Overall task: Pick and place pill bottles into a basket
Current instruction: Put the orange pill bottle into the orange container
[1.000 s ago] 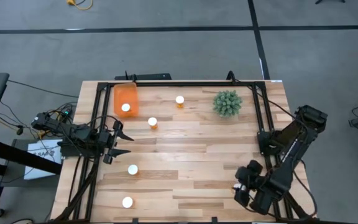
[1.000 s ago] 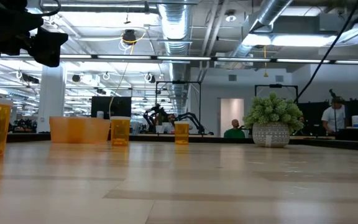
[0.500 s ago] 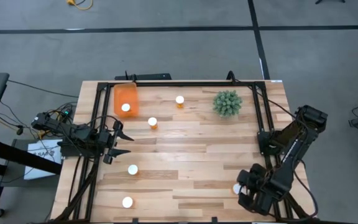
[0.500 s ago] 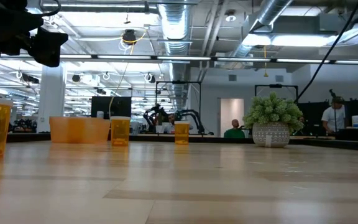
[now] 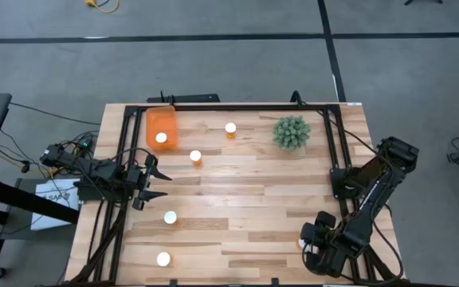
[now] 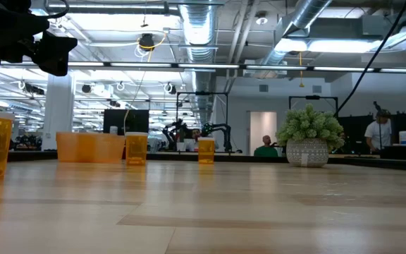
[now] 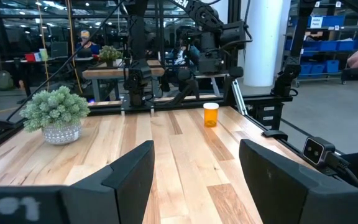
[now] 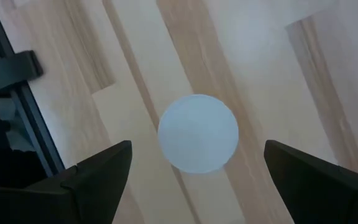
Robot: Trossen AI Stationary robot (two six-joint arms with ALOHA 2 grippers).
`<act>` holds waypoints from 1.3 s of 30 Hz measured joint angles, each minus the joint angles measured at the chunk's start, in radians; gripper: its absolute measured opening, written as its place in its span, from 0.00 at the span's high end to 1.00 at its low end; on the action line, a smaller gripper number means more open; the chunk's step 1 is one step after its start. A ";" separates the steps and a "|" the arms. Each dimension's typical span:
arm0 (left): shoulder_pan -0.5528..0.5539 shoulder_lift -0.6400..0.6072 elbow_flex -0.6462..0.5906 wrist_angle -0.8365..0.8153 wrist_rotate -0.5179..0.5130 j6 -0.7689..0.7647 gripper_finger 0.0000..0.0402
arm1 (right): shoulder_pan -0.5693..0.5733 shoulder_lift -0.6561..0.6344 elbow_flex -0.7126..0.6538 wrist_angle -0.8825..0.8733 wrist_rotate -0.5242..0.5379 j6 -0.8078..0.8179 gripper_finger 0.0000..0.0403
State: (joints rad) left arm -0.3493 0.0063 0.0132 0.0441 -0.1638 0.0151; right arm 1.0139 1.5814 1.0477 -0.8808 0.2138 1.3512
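Observation:
The orange basket (image 5: 162, 127) stands at the table's far left with one white-capped pill bottle (image 5: 161, 138) in it. More bottles stand upright on the wood: one at the far middle (image 5: 230, 127), one near the basket (image 5: 195, 157), and two at the near left (image 5: 170, 217) (image 5: 163, 259). My right gripper (image 5: 306, 242) is open at the near right and points down. Its fingers stand on either side of a bottle's white cap (image 8: 197, 132), above it. My left gripper (image 5: 151, 182) waits open at the left edge.
A green spiky plant in a pot (image 5: 292, 132) stands at the far right. Black frame rails (image 5: 335, 151) run along the table's left, far and right sides. Bare wood lies in the middle of the table. People show in the room beyond (image 6: 379, 130).
My right gripper has gone a little toward the table's near edge, over the bottle at the near right, so that it now covers most of the cap in the high view. The bottles and my left gripper have kept still.

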 joint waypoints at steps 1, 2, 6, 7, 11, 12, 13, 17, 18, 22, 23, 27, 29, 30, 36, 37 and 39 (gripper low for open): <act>0.000 0.000 0.000 0.000 0.000 0.000 0.44 | -0.001 0.003 0.000 0.003 -0.002 -0.009 0.10; 0.000 0.000 0.000 0.000 0.000 0.000 0.44 | -0.002 0.009 0.000 0.008 -0.003 -0.017 0.10; 0.000 0.000 0.000 0.000 0.000 0.000 0.44 | -0.005 0.010 0.000 0.028 -0.002 -0.046 0.10; 0.000 0.000 0.000 0.000 0.000 0.000 0.44 | -0.009 0.010 0.000 0.032 -0.002 -0.052 0.10; 0.000 0.000 0.000 0.000 0.000 0.000 0.44 | -0.018 0.011 -0.005 0.043 0.002 -0.073 0.10; 0.000 0.000 0.000 0.000 0.000 0.000 0.44 | -0.023 0.011 -0.012 0.057 0.002 -0.077 0.10; 0.000 0.000 0.000 0.000 0.000 0.000 0.44 | -0.027 0.011 -0.024 0.078 0.002 -0.078 0.10; 0.000 0.000 0.000 0.000 0.000 0.000 0.44 | -0.030 0.011 -0.070 0.128 -0.005 -0.080 0.11; 0.000 0.000 0.000 0.000 0.000 0.000 0.44 | -0.030 0.011 -0.075 0.127 -0.004 -0.080 0.11; 0.000 0.000 0.000 0.000 0.000 0.000 0.44 | -0.035 0.011 -0.075 0.118 0.001 -0.080 0.11; 0.000 0.000 0.000 0.000 0.000 0.000 0.44 | -0.035 0.011 -0.075 0.114 0.002 -0.080 0.12; 0.000 0.000 0.000 0.000 0.000 0.000 0.44 | -0.037 0.011 -0.075 0.109 -0.002 -0.087 0.20; 0.000 0.000 0.000 0.000 0.000 0.000 0.44 | -0.037 0.011 -0.075 0.110 -0.003 -0.088 0.26; 0.000 0.000 0.000 0.000 0.000 0.000 0.44 | -0.037 0.011 -0.075 0.112 -0.003 -0.088 0.30; 0.000 0.000 0.000 0.000 0.000 0.000 0.44 | -0.052 0.011 -0.075 0.114 -0.001 -0.094 0.48; 0.000 0.000 0.000 0.000 0.000 0.000 0.44 | -0.056 0.011 -0.075 0.118 0.002 -0.098 0.50; 0.000 0.000 0.000 0.000 0.000 0.000 0.44 | -0.066 0.011 -0.075 0.127 0.016 -0.112 0.51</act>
State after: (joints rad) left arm -0.3492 0.0065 0.0132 0.0441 -0.1638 0.0151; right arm 0.9483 1.5921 0.9726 -0.7542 0.2295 1.2395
